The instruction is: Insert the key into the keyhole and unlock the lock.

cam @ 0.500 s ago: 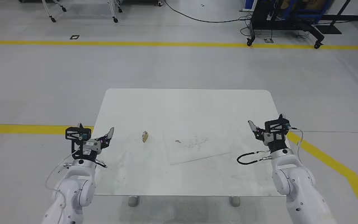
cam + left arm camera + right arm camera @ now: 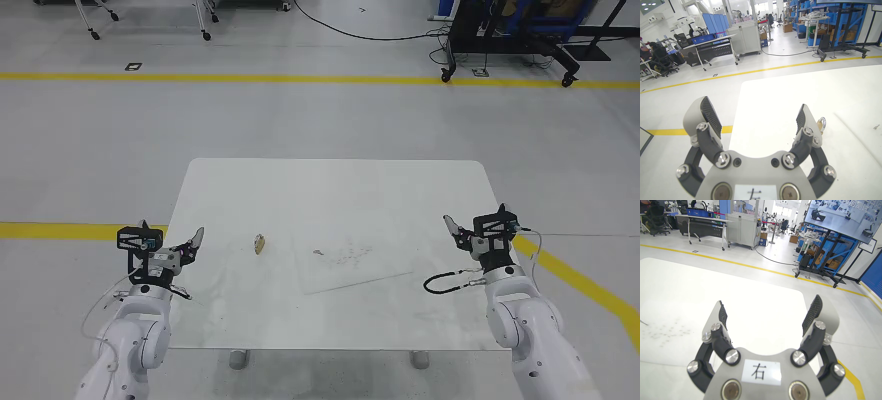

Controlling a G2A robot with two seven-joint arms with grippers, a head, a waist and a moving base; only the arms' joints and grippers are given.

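Note:
A small brass padlock [image 2: 259, 243] with a silver shackle lies on the white table [image 2: 330, 190], left of centre. The small silver key [image 2: 318, 253] lies flat a little to its right. My left gripper [image 2: 172, 237] hovers open and empty at the table's left edge, a short way from the padlock. In the left wrist view the padlock [image 2: 821, 124] sits just past one finger of the open gripper [image 2: 755, 106], and the key [image 2: 876, 126] lies farther off. My right gripper [image 2: 477, 222] stands open and empty at the table's right edge. The right wrist view has the open gripper [image 2: 768, 302] over bare tabletop.
A thin clear sheet [image 2: 360, 272] with scuff marks lies at the table's middle, next to the key. A black cable loop [image 2: 440, 283] hangs beside the right arm. Yellow floor lines run past both sides of the table.

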